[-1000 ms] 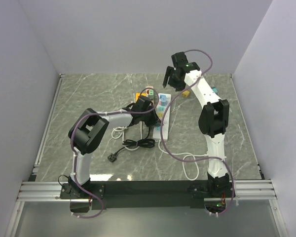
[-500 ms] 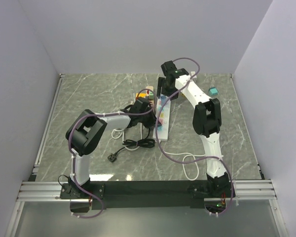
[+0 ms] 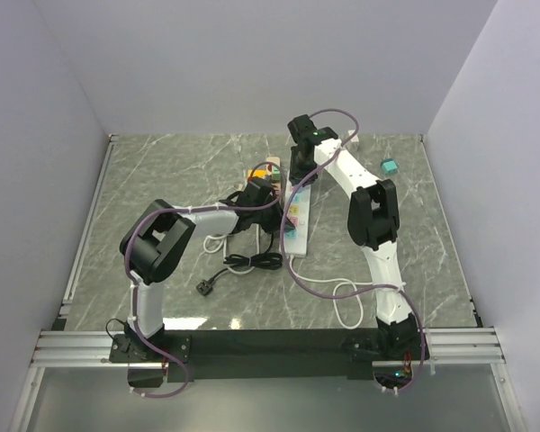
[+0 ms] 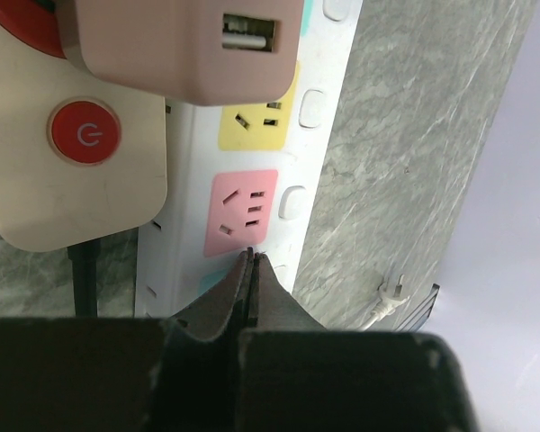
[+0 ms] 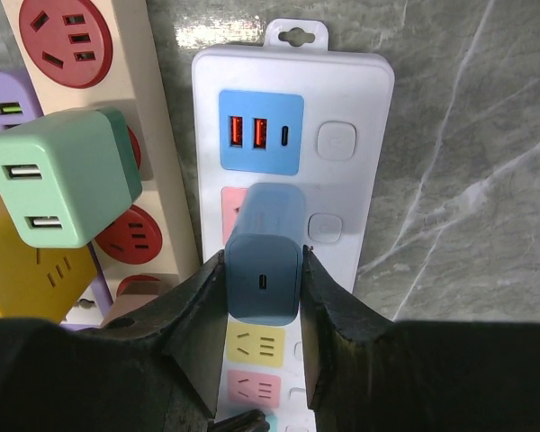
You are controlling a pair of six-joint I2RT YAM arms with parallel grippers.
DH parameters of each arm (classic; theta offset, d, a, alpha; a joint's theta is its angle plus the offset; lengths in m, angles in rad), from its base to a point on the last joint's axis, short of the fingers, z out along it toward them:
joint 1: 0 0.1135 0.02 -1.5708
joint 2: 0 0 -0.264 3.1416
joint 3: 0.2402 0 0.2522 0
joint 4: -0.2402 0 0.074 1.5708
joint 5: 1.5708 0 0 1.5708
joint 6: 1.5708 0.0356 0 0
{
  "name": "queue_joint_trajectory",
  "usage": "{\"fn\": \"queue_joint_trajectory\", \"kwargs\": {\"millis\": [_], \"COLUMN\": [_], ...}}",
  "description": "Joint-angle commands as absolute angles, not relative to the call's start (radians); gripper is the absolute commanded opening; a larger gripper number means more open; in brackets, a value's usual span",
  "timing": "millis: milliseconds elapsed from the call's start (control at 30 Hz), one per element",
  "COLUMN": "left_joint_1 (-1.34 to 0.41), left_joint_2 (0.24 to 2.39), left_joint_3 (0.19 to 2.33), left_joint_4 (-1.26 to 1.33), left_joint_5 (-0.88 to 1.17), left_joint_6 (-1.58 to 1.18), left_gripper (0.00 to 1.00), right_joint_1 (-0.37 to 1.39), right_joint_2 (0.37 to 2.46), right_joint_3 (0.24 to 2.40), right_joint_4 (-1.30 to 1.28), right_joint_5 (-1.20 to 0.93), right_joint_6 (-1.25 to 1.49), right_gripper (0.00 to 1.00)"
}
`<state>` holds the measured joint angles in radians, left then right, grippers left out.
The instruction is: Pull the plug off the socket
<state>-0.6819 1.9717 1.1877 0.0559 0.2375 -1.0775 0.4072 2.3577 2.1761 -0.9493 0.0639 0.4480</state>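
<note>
Right arm has come down over the white power strip (image 5: 360,180). Right gripper (image 5: 263,261), wide a second ago, has just closed, and its jaws now pinch the blue plug (image 5: 265,236) on both flanks. The plug sits between the jaws, seated in its socket, with the USB panel (image 5: 261,132) just beyond the fingertips. The green charger (image 5: 58,175) lies left of the jaws, untouched. Left gripper (image 4: 251,263) is closed on nothing, tips resting at the pink socket (image 4: 241,214); I judge it is bracing the strip. Grip made, but I read an opening of the jaws to regrip as next.
</note>
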Motion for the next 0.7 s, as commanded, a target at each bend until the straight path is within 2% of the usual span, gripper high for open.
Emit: {"fn": "queue_joint_trajectory", "kwargs": {"millis": [0,367,433,667], "left_joint_1": [-0.695,-0.696,-0.696,-0.698], "left_joint_2": [2.005,2.028,2.028,2.02], "left_joint_3": [1.173,1.201,1.2,1.186], "left_joint_4": [-0.055,-0.066,-0.067,-0.067], "left_joint_5": [0.218,0.225,0.224,0.225], "left_joint_6": [-1.045,-1.04,-1.04,-1.042], "left_gripper": [0.0,0.0,0.0,0.0], "right_joint_1": [0.41,0.41,0.408,0.408], "right_joint_2": [2.394,2.448,2.448,2.451], "right_joint_3": [2.255,2.312,2.312,2.318], "right_joint_4": [-0.951,-0.974,-0.971,-0.962], "right_joint_5": [0.084,0.086,0.086,0.084], "right_joint_6": [0.439,0.408,0.408,0.41], "right_gripper": [0.26,0.33,0.43,0.53]}}
